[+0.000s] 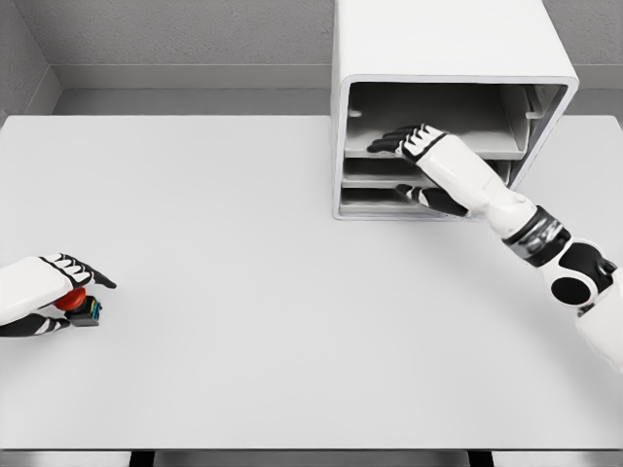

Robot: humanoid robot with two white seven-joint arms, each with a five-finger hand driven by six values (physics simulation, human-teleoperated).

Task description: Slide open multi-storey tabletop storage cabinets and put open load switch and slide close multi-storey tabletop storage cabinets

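A white multi-storey storage cabinet (448,44) stands at the table's back right, its grey drawers facing me. My right hand (404,144) reaches to the top drawer (428,122), fingers extended flat over its front edge and thumb down by the lower drawers; nothing is clasped. At the far left my left hand (70,282) is open around the load switch (80,308), a small dark block with a red knob, which rests on the table.
The white table (263,292) spreads between the two hands. A grey wall runs along the back. The table's front edge lies near the bottom of the view.
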